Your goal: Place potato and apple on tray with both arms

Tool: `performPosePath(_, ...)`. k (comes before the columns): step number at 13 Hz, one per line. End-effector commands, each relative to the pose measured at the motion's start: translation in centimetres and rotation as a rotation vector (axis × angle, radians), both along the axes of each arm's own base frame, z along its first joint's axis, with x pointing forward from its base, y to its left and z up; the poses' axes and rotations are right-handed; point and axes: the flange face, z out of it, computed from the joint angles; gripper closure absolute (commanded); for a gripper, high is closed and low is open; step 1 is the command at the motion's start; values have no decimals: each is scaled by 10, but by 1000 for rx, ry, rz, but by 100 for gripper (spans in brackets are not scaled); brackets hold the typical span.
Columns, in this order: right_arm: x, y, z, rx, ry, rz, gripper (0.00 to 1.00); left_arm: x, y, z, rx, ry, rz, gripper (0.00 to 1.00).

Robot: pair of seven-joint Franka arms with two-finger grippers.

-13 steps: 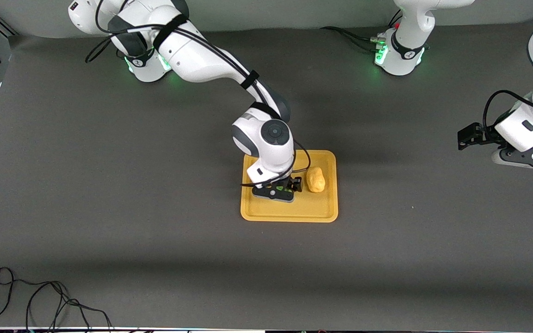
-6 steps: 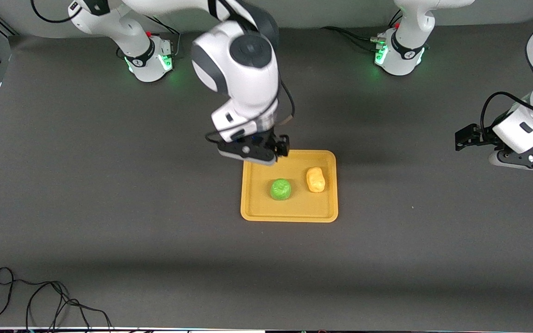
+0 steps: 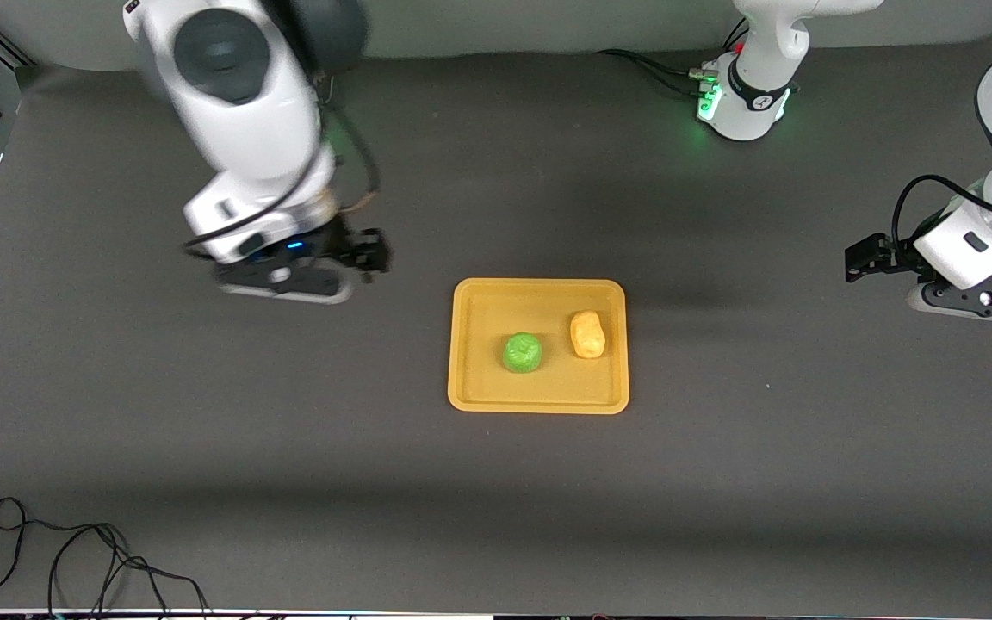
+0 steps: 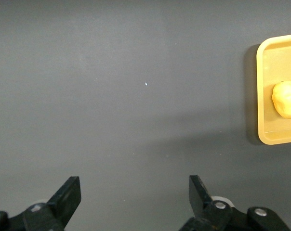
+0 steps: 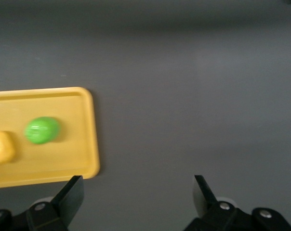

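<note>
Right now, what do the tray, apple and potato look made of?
Tray: likely moulded plastic, uniform matte yellow-orange, rounded corners, low rim.
Apple: looks like a replica, flat bright green, plastic or foam.
Potato: also replica-like, lumpy, even yellow-orange, dull finish; material unclear.

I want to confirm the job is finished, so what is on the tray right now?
On the tray lie the apple and the potato, side by side, not touching. Nothing covers them. Both grippers, right gripper and left gripper, are open over bare table.

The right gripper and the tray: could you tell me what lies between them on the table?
Nothing: in the front view only bare dark table separates the open right gripper from the tray, where the apple and potato rest.
</note>
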Motion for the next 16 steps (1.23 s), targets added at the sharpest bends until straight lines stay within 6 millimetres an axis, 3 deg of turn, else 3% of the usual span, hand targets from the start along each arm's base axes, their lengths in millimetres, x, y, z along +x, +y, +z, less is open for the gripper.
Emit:
performPosePath(1, -6, -93, 16, 42, 26, 60, 0, 4, 0, 2, -10, -10, -8, 0)
performPosePath(4, -2, -197, 20, 117, 23, 97, 0, 6, -2, 4, -11, -24, -7, 0)
performPosePath(7, -4, -267, 9, 119, 6, 95, 0, 6, -1, 4, -10, -24, 4, 0)
performPosePath(9, -4, -293, 9, 121, 4, 80, 0, 6, 0, 4, -10, -24, 4, 0)
performPosePath(11, -5, -305, 9, 119, 4, 62, 0, 6, 0, 4, -10, -25, 4, 0)
performPosePath(16, -10, -305, 5, 121, 31, 54, 0, 11, 0, 8, -9, -33, 4, 0)
